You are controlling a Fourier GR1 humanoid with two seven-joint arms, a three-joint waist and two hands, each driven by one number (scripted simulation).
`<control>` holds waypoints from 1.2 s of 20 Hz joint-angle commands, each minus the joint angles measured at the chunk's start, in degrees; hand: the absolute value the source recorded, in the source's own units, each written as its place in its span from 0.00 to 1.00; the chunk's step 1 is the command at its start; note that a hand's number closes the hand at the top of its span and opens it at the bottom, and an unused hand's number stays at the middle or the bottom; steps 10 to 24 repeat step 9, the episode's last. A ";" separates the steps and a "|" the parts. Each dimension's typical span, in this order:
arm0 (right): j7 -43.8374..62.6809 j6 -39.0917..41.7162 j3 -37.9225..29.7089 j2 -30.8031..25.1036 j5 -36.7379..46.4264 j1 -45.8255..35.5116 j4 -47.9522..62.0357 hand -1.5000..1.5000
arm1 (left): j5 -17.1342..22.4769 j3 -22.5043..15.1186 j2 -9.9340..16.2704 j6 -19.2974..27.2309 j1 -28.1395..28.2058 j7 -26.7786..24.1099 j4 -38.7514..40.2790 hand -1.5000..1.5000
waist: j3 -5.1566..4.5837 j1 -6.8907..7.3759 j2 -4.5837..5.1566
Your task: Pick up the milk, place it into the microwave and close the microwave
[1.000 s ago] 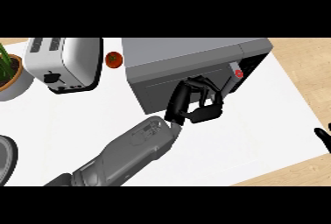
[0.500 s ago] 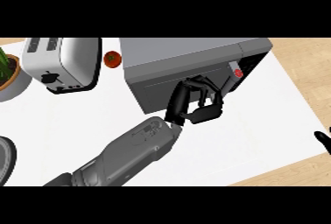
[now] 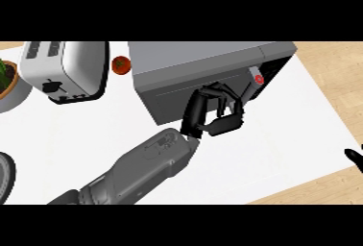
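The grey microwave (image 3: pixel 205 57) stands at the back of the white counter, its dark front (image 3: pixel 166 98) facing me and a red spot (image 3: pixel 259 79) on the end of its door handle. My left hand (image 3: pixel 212 113) is against that front near the panel side, fingers curled, with nothing visible in it. The door looks swung to, or nearly so; I cannot tell whether it is latched. No milk shows anywhere. Only a small part of my right hand (image 3: pixel 353 156) shows at the right edge, fingers up, resting.
A white toaster (image 3: pixel 64 72) stands at the back left, with a potted plant (image 3: pixel 8 81) further left and a small red object (image 3: pixel 122 65) between toaster and microwave. A dark round rim (image 3: pixel 4 175) shows at the left edge. Wooden surface (image 3: pixel 340 72) lies right of the counter.
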 commanded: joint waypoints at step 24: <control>1.42 -0.09 -0.16 -1.51 -2.58 0.07 -1.49 0.00 | 3.21 3.91 0.05 0.66 -3.22 -2.27 7.96 1.00 | -0.07 -0.73 1.23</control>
